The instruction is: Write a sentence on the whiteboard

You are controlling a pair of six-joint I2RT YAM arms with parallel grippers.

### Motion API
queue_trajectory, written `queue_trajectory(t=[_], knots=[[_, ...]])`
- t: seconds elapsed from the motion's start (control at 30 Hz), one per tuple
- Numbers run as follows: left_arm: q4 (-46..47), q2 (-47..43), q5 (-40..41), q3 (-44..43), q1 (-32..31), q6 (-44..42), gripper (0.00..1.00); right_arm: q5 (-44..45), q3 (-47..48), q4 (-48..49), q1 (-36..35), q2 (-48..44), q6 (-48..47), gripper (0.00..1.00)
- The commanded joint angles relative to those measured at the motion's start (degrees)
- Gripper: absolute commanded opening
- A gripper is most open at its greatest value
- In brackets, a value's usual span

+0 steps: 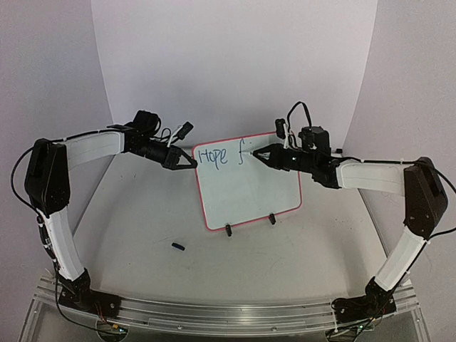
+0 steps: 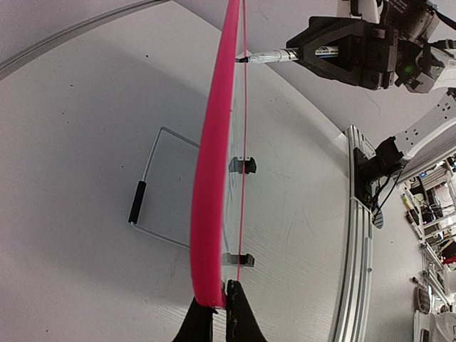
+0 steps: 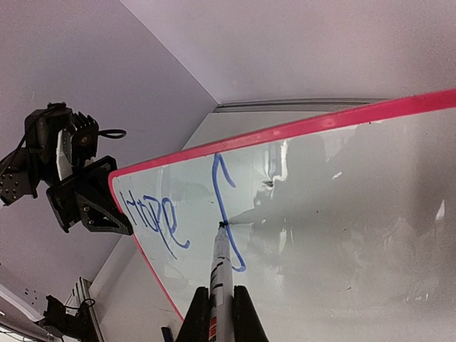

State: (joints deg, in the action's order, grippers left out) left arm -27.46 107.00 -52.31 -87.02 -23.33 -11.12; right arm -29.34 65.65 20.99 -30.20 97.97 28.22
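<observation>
The board stands mid-table. My left gripper is pinched tight on its 10 o'clock corner; my right gripper is clamped on the marker, tip touching the board near 12 o'clock, where the sentence reads "Hope f".

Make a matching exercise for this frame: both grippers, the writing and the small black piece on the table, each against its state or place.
1 left gripper
2 right gripper
3 writing
4 small black piece

A shut on the marker
B lying on the table in front of the whiteboard
C blue, reads "Hope f"
D shut on the whiteboard's frame

Pairs: 1-D, 2-A, 3-C, 4-B
</observation>
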Motion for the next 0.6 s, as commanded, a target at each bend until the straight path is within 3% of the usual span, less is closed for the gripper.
queue_trajectory(t=[0.0,0.37,0.57], knots=[[-6.03,0.48,3.74,0.32,-2.68,-4.79,0.0,3.71,0.75,1.95,-0.13,-0.85,0.43,0.0],[-6.03,0.14,3.77,0.36,-2.68,-4.81,0.0,8.05,-1.56,1.95,-0.15,-4.03,0.63,0.0],[-6.04,0.13,3.72,0.39,-2.77,-4.79,0.0,5.29,-2.29,3.06,-0.15,-5.57,0.29,0.0]])
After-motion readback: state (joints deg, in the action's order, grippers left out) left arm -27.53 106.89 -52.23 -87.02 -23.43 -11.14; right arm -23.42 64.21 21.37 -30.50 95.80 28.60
